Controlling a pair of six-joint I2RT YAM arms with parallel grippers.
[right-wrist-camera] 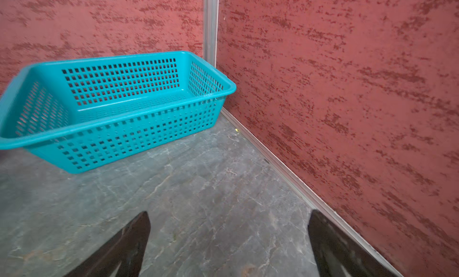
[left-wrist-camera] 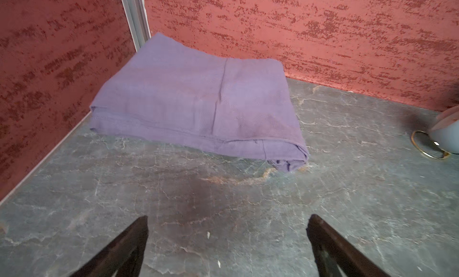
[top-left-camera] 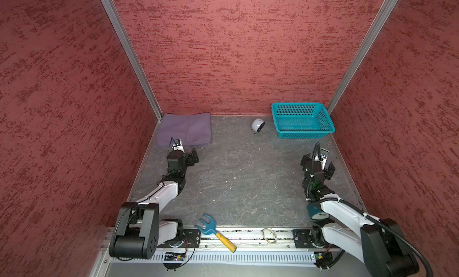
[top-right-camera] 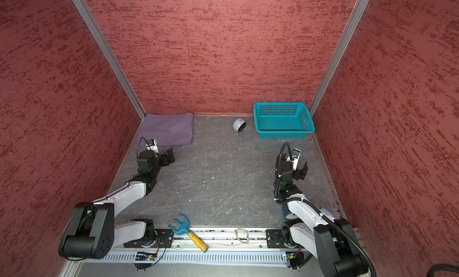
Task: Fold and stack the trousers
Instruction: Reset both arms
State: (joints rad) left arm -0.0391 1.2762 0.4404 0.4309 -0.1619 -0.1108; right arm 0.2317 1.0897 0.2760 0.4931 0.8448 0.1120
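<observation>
The muted purple trousers (top-left-camera: 185, 129) (top-right-camera: 167, 128) (left-wrist-camera: 196, 104) lie folded into a flat rectangle in the far left corner, against both walls. My left gripper (top-left-camera: 193, 157) (top-right-camera: 169, 156) (left-wrist-camera: 227, 221) stands open just in front of the fold's near edge, clear of the cloth, with only bare table between its fingers. My right gripper (top-left-camera: 329, 170) (top-right-camera: 301, 171) (right-wrist-camera: 228, 218) is open too, near the right wall and in front of the teal basket, holding nothing.
An empty teal basket (top-left-camera: 301, 134) (top-right-camera: 284, 132) (right-wrist-camera: 116, 136) sits in the far right corner. A white round object (top-left-camera: 257, 125) (top-right-camera: 239, 125) (left-wrist-camera: 447, 134) stands by the back wall. A blue and yellow toy fork (top-left-camera: 214, 232) and a rubber band (top-left-camera: 269, 235) lie on the front rail.
</observation>
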